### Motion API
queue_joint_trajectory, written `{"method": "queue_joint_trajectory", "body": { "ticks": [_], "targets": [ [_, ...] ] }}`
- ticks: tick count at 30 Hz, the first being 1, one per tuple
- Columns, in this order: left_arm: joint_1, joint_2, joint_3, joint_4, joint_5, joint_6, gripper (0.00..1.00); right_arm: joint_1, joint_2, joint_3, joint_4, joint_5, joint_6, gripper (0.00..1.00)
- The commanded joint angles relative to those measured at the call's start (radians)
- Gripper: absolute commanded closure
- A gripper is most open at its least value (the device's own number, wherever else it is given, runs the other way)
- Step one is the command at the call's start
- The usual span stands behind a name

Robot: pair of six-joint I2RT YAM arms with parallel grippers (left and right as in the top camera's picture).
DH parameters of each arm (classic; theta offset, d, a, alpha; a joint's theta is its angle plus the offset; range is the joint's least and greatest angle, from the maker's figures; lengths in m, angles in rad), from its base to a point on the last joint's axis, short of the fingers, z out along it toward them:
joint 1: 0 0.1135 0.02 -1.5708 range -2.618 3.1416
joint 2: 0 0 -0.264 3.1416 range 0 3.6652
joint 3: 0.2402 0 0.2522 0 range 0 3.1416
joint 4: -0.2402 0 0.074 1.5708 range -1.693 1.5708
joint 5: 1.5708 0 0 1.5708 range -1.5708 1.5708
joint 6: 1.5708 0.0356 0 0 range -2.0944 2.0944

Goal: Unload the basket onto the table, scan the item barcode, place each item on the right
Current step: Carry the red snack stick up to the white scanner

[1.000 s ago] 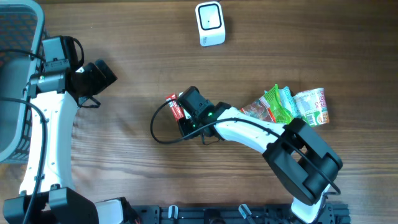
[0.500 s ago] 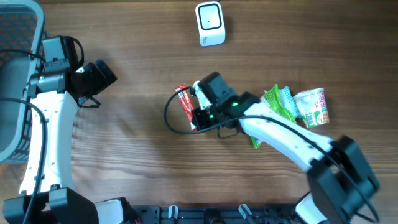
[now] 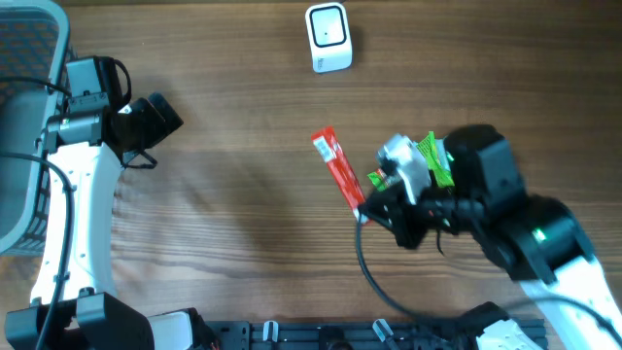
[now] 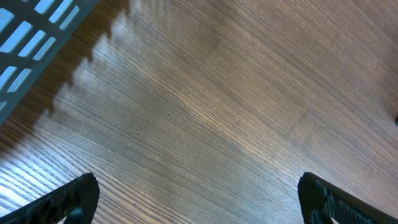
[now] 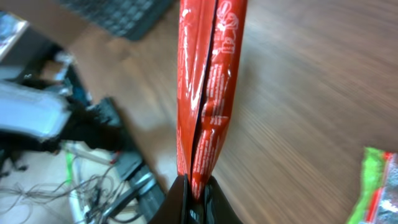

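A long red snack packet [image 3: 340,173] hangs above the table's middle, pinched at one end by my right gripper [image 3: 366,209]. In the right wrist view the red packet [image 5: 208,93] rises straight out of the shut gripper [image 5: 198,194], white print running along it. The white barcode scanner [image 3: 328,37] stands at the table's far edge, apart from the packet. At the left, beside the basket, my left gripper [image 3: 163,115] is open; in its wrist view a corner of the basket and the two black fingertips [image 4: 74,199] show, with bare wood between them.
A grey mesh basket [image 3: 21,107] stands at the far left. Green snack packets [image 3: 432,160] lie partly under the right arm, and one green packet [image 5: 373,186] shows in the right wrist view. The arm mounts line the near edge.
The right gripper has lifted the red packet off the table and swung it up and to the right, hiding the cup and packets beneath the arm. The left arm has not moved.
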Motion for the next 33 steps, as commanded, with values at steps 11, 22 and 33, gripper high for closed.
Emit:
{"method": "queue_joint_trajectory", "body": {
  "ticks": [11, 22, 33],
  "targets": [
    [0.004, -0.005, 0.006, 0.002, 0.004, 0.008, 0.00, -0.004, -0.042, -0.004, -0.077, -0.052, 0.014, 0.96],
    [0.004, -0.005, 0.006, 0.002, 0.004, 0.008, 0.00, -0.003, 0.539, 0.428, -0.129, 0.543, 0.166, 0.96],
    [0.004, -0.005, 0.006, 0.002, 0.004, 0.008, 0.00, 0.136, 0.955, 0.892, -0.096, 1.413, -0.100, 0.96]
  ]
}}
